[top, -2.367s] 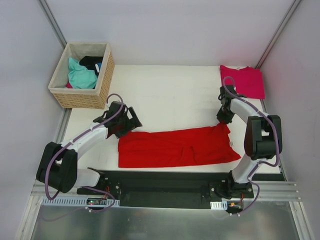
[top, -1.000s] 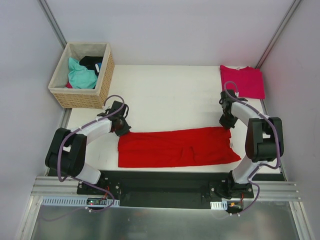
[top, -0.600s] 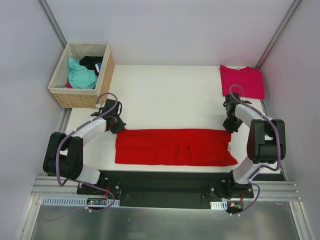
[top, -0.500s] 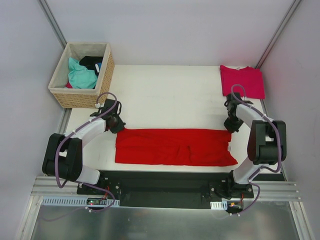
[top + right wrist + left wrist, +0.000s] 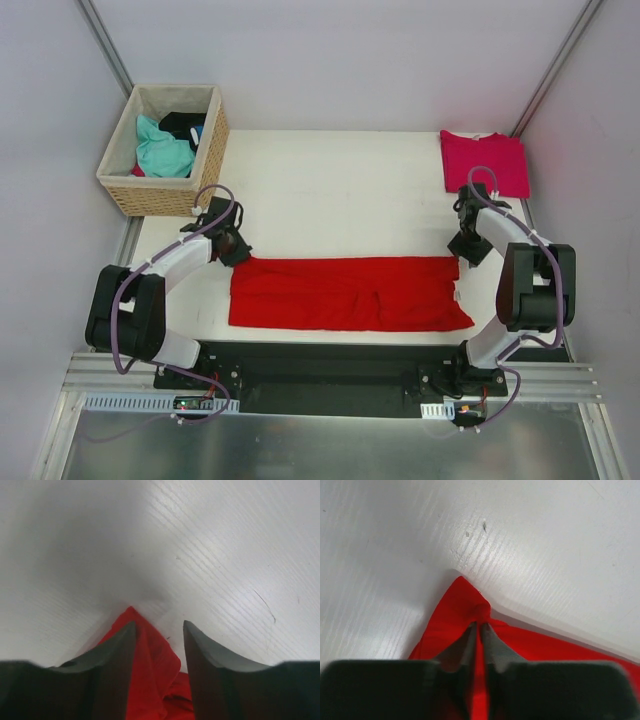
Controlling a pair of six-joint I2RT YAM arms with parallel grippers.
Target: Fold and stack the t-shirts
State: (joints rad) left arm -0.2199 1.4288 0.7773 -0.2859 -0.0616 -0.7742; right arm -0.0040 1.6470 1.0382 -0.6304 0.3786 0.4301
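The left tool pinches a far corner of the red t-shirt; the right tool, parted, straddles the other.

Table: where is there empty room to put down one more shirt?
The bare patch is the middle of the table, between the basket on the left, the pink t-shirt on the right and the red t-shirt on the near side. The near strip is crowded: the red t-shirt fills it, with the left pincer and right pincer at its far corners.
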